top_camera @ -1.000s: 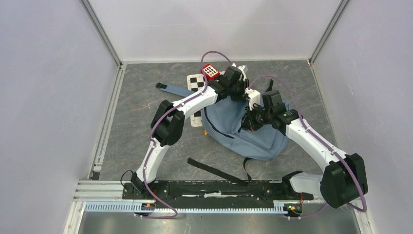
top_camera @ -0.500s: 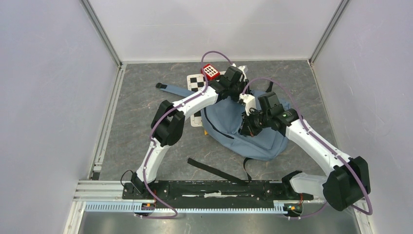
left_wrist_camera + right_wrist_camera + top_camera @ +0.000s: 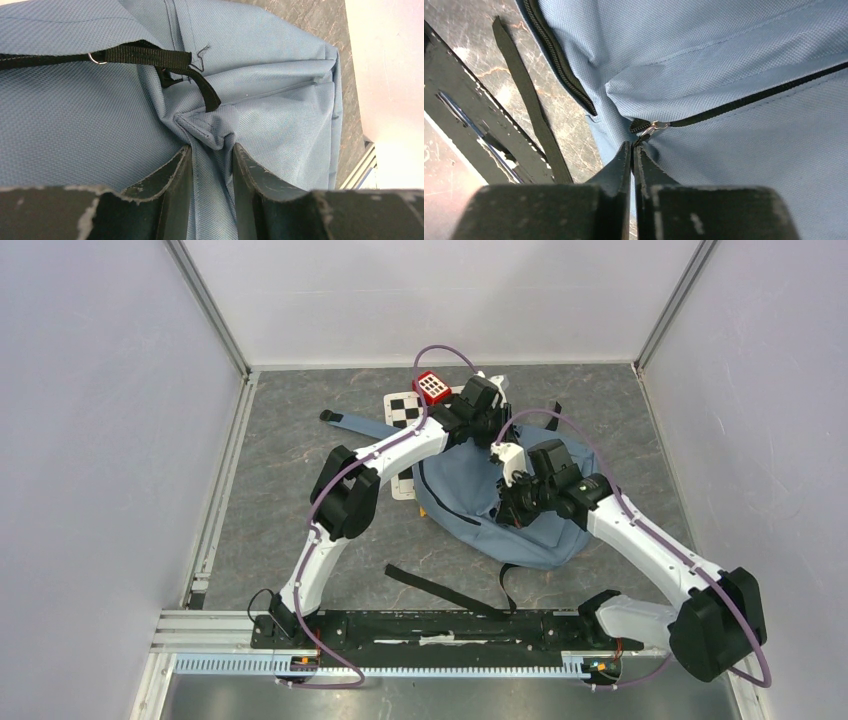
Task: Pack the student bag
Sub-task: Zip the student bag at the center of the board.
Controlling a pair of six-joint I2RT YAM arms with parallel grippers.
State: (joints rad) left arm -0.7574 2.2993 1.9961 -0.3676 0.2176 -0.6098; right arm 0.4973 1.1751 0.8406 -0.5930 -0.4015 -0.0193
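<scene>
On the woven student bag (image 3: 540,538), left gripper (image 3: 211,148) pinches cloth, right gripper (image 3: 633,146) a zip-pull (image 3: 651,129).

your overhead view sits high behind both arm bases, looking down and forward over the whole table (image 3: 290,470). each wrist view looks along its own gripper from very close: the left gripper (image 3: 211,146) faces a bunched fold of the bag (image 3: 75,110), the right gripper (image 3: 632,145) faces the zipper pull (image 3: 650,130). all three views share the bag.

Even, soft overhead light, faint shadows, overexposed wall (left wrist view)
</scene>
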